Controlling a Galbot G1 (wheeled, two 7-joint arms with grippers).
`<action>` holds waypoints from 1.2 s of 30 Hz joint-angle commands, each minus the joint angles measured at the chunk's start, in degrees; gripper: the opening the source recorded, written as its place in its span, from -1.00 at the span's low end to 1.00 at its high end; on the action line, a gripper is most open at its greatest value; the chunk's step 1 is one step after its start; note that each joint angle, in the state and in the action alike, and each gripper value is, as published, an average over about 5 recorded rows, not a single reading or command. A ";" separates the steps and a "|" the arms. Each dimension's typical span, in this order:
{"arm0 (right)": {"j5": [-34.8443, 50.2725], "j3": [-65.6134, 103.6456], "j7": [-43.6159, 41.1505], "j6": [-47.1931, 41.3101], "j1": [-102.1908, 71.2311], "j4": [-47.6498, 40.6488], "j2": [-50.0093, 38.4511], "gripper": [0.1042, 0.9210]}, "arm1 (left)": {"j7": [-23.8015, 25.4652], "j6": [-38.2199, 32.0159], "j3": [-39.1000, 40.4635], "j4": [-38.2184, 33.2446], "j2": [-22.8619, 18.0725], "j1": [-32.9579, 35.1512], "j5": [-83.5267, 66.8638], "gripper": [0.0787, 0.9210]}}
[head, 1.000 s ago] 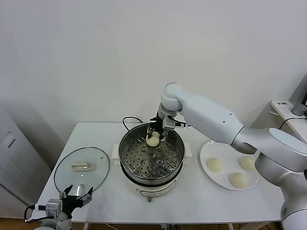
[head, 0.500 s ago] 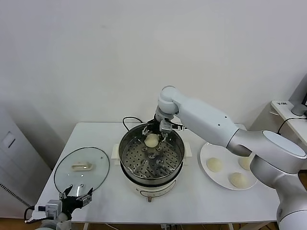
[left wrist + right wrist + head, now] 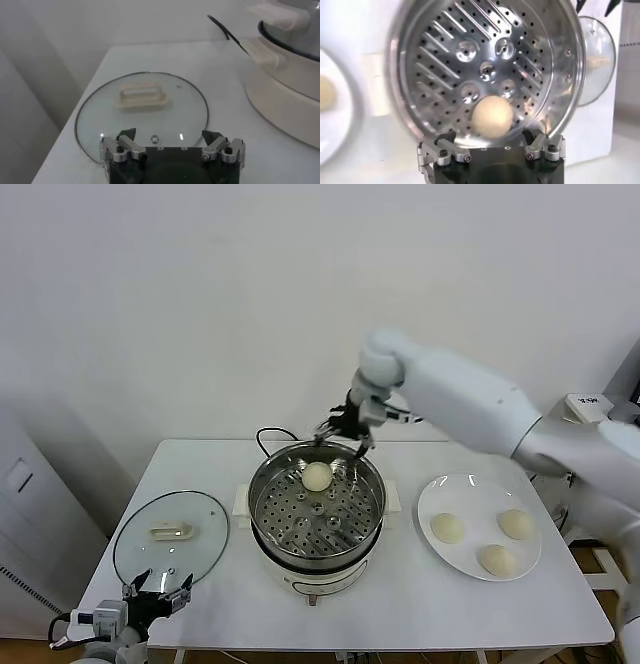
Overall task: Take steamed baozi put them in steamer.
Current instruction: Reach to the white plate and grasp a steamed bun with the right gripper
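On the table, seen from the head camera:
Steamer [image 3: 316, 514]: centre of the table, black cord behind it.
Bao in steamer [image 3: 317, 476]: one, lying free on the perforated tray near the far wall (nothing touches it).
Plate [image 3: 432, 493]: right of the steamer, carrying three bao [image 3: 447, 528].
Right gripper [image 3: 343, 429]: above the steamer's far rim, fingers spread, empty.
Left gripper [image 3: 158, 596]: low at the table's near left edge, just beside the glass lid [image 3: 170, 535], fingers released, holding nothing.
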 commanded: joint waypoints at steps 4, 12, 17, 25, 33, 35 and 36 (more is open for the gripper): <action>23.26 -18.35 -3.03 -33.18 10.41 -3.92 -12.57 0.76 | -0.03 0.27 0.15 -0.11 0.19 -0.29 0.03 0.77; 22.02 -17.88 -1.26 -37.59 4.05 -4.57 -16.95 0.76 | -0.02 0.43 0.18 -0.26 0.24 -0.58 0.00 0.77; 20.14 -14.60 0.36 -38.54 -2.08 -4.31 -18.19 0.76 | -0.03 0.39 0.07 -0.06 0.22 -0.65 -0.03 0.77; 17.40 -8.61 2.54 -40.57 -10.93 -6.18 -17.80 0.76 | -0.07 0.59 0.07 0.26 -0.53 -1.10 0.05 0.77; 14.60 -4.57 4.05 -41.62 -17.47 -7.98 -17.07 0.76 | -0.05 0.86 0.13 -0.14 -0.97 -1.18 0.13 0.77; 14.00 -3.91 4.23 -41.65 -18.36 -8.29 -16.92 0.76 | -0.05 0.84 0.12 -0.07 -0.97 -1.15 0.13 0.77; 13.78 -3.61 4.34 -41.67 -18.79 -8.41 -16.85 0.76 | -0.05 0.82 0.12 -0.04 -0.98 -1.14 0.13 0.77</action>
